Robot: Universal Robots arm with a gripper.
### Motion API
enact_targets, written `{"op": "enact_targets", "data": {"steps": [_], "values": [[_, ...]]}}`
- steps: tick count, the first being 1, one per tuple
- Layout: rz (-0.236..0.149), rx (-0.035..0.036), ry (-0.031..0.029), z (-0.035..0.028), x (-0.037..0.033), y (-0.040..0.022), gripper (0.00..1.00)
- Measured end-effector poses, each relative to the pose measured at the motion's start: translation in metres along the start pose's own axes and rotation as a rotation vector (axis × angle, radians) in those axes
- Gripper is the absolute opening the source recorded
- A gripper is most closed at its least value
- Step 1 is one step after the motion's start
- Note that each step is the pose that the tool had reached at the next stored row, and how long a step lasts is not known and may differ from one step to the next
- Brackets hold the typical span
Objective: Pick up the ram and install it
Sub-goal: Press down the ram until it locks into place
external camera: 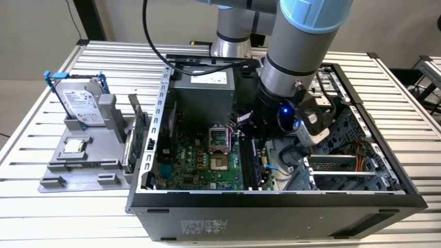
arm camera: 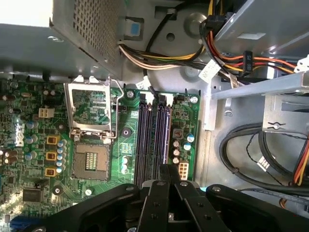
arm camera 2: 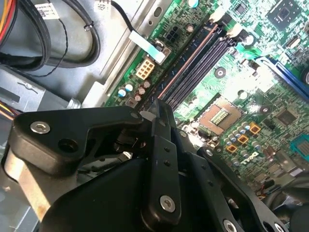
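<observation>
Gripper (arm camera: 169, 167) sat clenched over the motherboard (arm camera: 128, 133) in both wrist views, fingers (arm camera 2: 161, 116) closed just above the ram (arm camera 2: 186, 63). The ram stood on edge in the slot directly under the fingertips and ran away from them; its near half was hidden by the tool. Empty slots (arm camera: 144, 140) lay just beside. How far it was seated was hard to tell. The label (external camera: 208, 78) on the power supply behind the arm was too small to read.
</observation>
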State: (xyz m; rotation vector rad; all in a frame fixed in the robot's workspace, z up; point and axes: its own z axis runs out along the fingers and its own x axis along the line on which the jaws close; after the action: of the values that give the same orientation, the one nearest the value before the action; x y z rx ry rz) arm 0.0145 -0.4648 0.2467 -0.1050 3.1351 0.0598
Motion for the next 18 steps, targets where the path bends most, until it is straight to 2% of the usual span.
{"op": "enact_targets", "data": {"steps": [18], "values": [[-0.152,0.0039,0.0062,0.0,0.0,0.0,0.0]]}}
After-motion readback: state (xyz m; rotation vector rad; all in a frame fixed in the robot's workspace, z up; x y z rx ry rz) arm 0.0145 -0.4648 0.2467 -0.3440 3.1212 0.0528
